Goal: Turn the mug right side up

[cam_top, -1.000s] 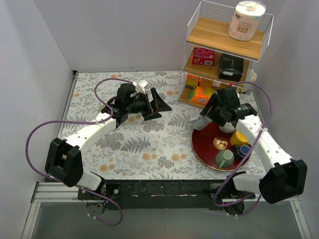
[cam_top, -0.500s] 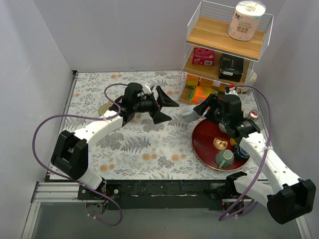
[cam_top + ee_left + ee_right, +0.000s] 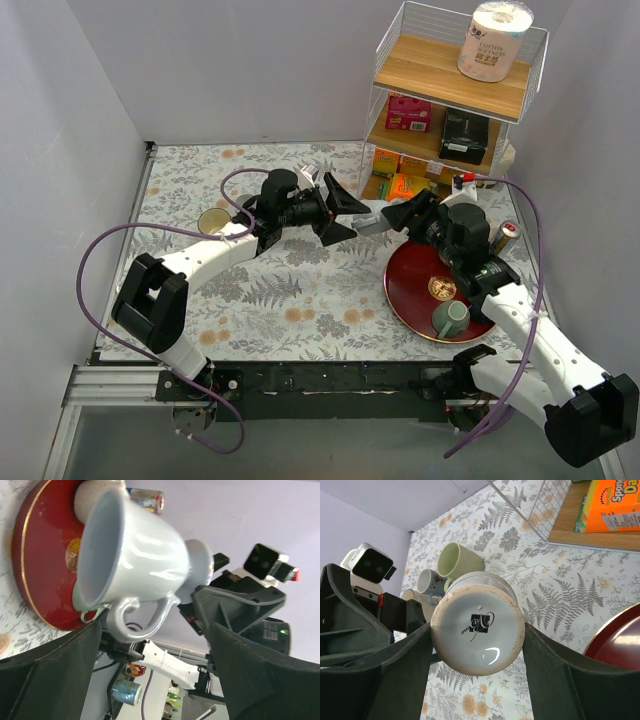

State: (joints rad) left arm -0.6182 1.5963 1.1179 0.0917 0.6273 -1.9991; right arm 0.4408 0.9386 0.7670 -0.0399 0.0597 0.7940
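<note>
Tabletop in a grey fern-and-flower print lies under both arms, which meet in the air above it, just beside the far-left rim of the dark red round tray. Between them hangs the white glazed footed mug, off the table and tilted but still mostly upside down. Its long axis runs steeply, foot up and mouth down.

The right gripper is clamped on the mug's foot: the right wrist view shows the stamped underside filling the space between its two fingers. The mouth faces mostly down at the table, and the handle points at the left gripper, whose fingers are spread wide on either side of the rim and handle (whether either finger already touches the china I cannot tell).

As I judge it, the mug is not yet half turned. Righting it depends on this mouth-down, foot-up tilt: either the left arm takes the body, or the right wrist rolls the foot downward.
</note>
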